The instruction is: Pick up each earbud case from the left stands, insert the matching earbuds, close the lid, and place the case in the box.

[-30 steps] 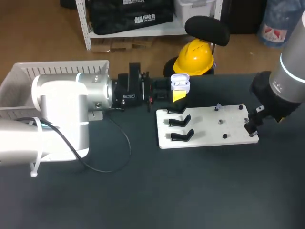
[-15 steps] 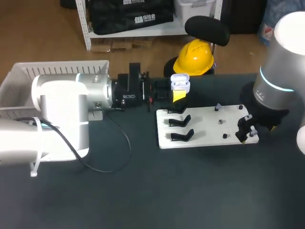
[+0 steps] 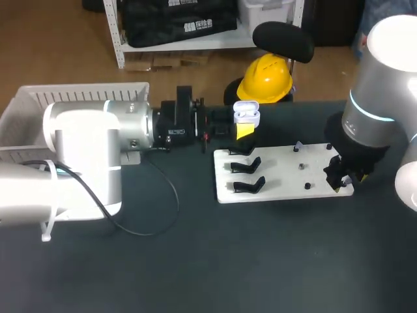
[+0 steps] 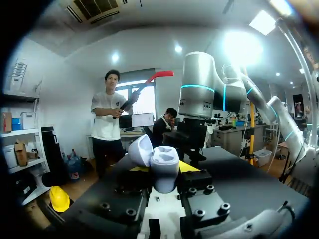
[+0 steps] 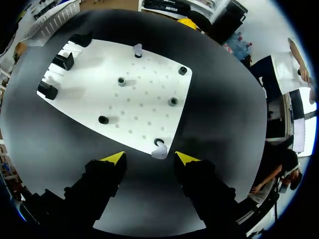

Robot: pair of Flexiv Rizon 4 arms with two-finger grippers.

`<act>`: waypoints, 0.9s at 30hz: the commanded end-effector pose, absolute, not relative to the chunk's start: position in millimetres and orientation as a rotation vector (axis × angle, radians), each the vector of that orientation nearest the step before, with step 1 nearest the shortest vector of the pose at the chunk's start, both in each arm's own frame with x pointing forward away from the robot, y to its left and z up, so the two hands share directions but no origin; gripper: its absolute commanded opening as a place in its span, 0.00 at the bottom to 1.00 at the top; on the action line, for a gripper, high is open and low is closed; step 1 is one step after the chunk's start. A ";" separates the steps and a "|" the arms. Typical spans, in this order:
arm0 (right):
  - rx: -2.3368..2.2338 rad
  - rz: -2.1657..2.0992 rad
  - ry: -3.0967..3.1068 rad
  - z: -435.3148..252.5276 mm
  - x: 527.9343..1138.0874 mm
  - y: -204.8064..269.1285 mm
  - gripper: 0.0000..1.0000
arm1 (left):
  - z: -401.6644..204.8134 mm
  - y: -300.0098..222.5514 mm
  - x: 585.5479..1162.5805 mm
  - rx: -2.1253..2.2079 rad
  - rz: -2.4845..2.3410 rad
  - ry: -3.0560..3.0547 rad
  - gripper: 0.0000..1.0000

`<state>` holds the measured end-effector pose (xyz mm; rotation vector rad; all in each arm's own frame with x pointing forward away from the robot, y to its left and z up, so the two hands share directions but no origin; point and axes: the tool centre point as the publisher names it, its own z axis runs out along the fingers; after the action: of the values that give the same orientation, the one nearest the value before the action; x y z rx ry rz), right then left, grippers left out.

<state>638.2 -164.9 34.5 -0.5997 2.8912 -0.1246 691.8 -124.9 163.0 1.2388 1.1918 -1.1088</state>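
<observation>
My left gripper point(image 3: 244, 124) is shut on an open white earbud case point(image 3: 245, 113), held above the far left end of the white board point(image 3: 280, 171). From the left wrist the case point(image 4: 162, 164) sits between the fingers with its lid point(image 4: 141, 150) tipped back. My right gripper point(image 3: 339, 181) hangs over the board's near right corner. Seen from the right wrist, that gripper point(image 5: 150, 158) is open, and a small white earbud point(image 5: 159, 151) stands on a peg between its yellow tips without touching them. A second earbud point(image 5: 137, 49) stands on a far peg.
Three empty black stands point(image 3: 246, 166) line the board's left side, and several bare black pegs point(image 5: 172, 101) dot its right half. A white basket point(image 3: 39, 104) stands at the far left. A black cable point(image 3: 166, 195) loops over the table beside my left arm.
My right arm has moved in leftward and down over the board's near right corner, and its fingers have drawn closer together around the earbud. The left arm and case have stayed still.
</observation>
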 end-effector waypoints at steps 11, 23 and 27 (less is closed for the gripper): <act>-0.555 -0.113 2.914 30.0 637.9 -169.7 0.48 | 161.5 -125.3 689.0 1.229 -1.099 1.188 0.00; -0.525 -0.113 2.919 27.3 644.8 -173.3 0.45 | 161.5 -125.3 689.0 1.229 -1.099 1.188 0.00; -0.531 -0.109 2.921 27.1 646.3 -172.5 0.43 | 161.5 -125.3 689.0 1.229 -1.099 1.188 0.00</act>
<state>643.8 -174.0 28.5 -0.5301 2.9166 -0.1083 691.7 -124.8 163.0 1.2385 1.1921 -1.1086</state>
